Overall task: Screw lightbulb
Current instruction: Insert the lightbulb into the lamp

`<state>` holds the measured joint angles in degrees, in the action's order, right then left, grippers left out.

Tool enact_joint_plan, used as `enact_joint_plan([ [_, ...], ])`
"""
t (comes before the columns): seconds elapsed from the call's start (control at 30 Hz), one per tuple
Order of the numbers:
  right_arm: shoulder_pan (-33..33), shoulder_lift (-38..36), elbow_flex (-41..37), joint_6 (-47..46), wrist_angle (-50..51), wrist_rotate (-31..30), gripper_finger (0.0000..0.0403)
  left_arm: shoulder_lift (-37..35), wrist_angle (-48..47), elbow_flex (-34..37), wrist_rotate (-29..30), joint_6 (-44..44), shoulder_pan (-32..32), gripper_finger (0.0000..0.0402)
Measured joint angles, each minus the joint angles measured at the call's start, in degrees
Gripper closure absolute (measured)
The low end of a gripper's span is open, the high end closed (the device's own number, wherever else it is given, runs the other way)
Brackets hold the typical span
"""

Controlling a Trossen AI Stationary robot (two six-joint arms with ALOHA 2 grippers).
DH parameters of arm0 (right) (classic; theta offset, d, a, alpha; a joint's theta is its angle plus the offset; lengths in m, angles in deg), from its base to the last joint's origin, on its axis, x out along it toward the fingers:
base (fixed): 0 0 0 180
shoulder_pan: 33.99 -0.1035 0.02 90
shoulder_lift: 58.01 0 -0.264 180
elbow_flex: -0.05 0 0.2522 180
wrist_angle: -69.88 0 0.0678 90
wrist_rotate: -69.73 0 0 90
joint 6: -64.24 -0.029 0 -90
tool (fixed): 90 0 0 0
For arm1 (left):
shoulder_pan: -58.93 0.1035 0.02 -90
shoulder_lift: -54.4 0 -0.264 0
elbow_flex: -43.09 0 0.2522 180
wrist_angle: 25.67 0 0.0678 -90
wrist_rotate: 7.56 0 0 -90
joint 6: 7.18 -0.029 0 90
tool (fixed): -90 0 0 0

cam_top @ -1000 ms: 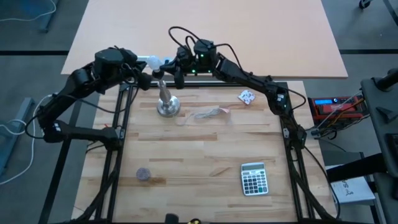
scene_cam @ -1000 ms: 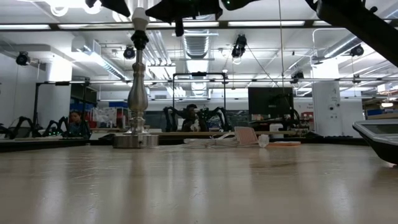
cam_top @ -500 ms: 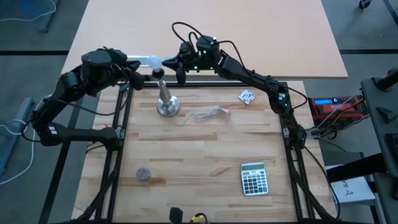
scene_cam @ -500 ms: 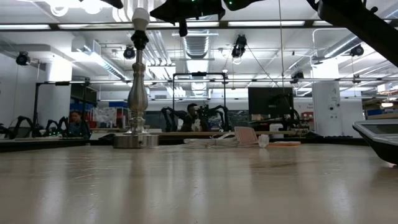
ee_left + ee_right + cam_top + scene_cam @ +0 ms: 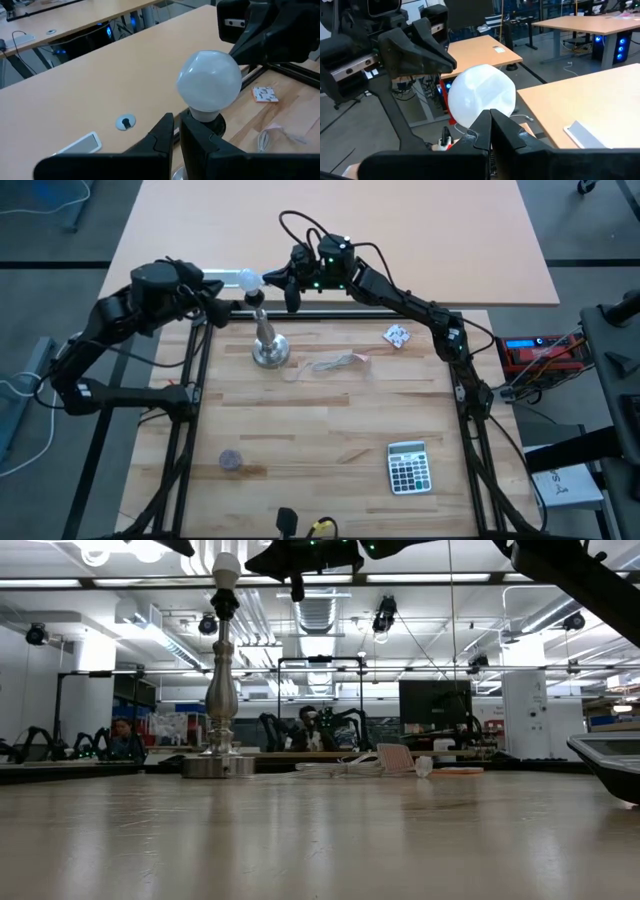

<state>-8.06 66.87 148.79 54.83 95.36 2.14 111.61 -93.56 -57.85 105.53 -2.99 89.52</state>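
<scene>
Two closed, empty end effectors, left (image 5: 222,302), right (image 5: 270,280), flanking lightbulb (image 5: 246,279), table's far edge

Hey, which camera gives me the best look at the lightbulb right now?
The left wrist view: the lightbulb fills the middle, its white globe unobstructed. The right wrist view shows it too, partly behind that gripper's fingers. The high view shows only a small white spot atop the stand, and the low view catches it at the very top edge.
</scene>
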Motion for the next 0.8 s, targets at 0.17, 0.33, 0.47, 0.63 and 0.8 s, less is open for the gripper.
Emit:
enact_joint_plan([
  [0.17, 0.0, -0.1, 0.0, 0.0, 0.0, 0.0, 0.0403, 0.9, 0.1, 0.0, -2.7, 1.8, 0.0, 0.0381],
  [0.33, 0.0, -0.3, 0.0, 0.0, 0.1, 0.0, 0.0403, 1.6, 1.7, 0.0, -7.0, 2.5, 0.0, 0.0381],
  [0.47, 0.0, -0.8, 0.0, 0.5, 0.0, 0.0, 0.0403, 1.6, 2.1, 0.0, -7.7, 2.4, 0.0, 0.0381],
  [0.63, 0.0, -1.0, 0.0, 1.4, 0.0, -0.5, 0.0403, 1.5, 2.2, 0.0, -7.4, 1.6, 0.0, 0.0381],
  [0.8, 0.0, -1.0, 0.0, 2.0, 0.8, -1.8, 0.0403, 2.1, 3.3, 0.0, -4.5, -2.1, 0.0, 0.0381],
])
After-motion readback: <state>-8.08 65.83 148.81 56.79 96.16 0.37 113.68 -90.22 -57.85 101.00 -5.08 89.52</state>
